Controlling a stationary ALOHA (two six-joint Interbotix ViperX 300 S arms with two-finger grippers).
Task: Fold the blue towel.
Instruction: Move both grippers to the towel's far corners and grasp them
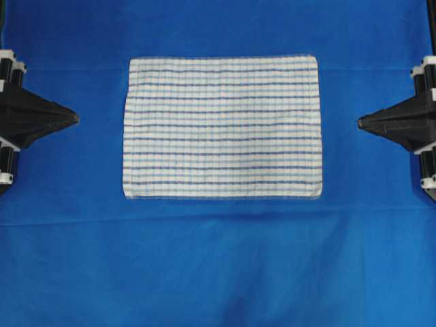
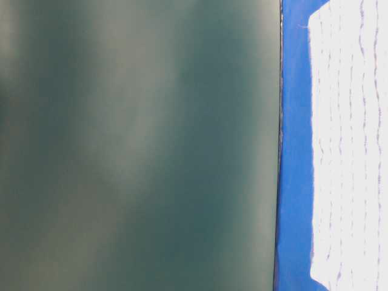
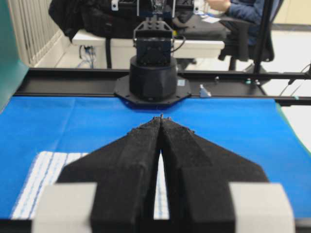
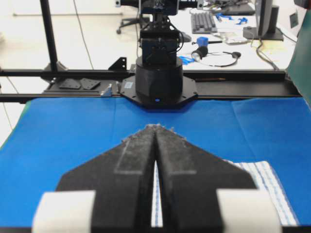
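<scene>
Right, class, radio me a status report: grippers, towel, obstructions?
Left gripper shut, empty. Right gripper shut, empty. Towel flat, unfolded, between them on the blue cloth. Nothing in the way.

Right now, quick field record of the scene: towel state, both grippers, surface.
towel: blue towel lies flat and unfolded, a single layer, mid-table
towel pattern: white weave with thin blue stripes
left gripper: left gripper shut, empty, off the towel's left edge, not touching it
right gripper: right gripper shut, empty, off the towel's right edge, not touching it
surface: plain blue cloth under everything, slightly wrinkled near the front
fold progress: not yet begun
</scene>
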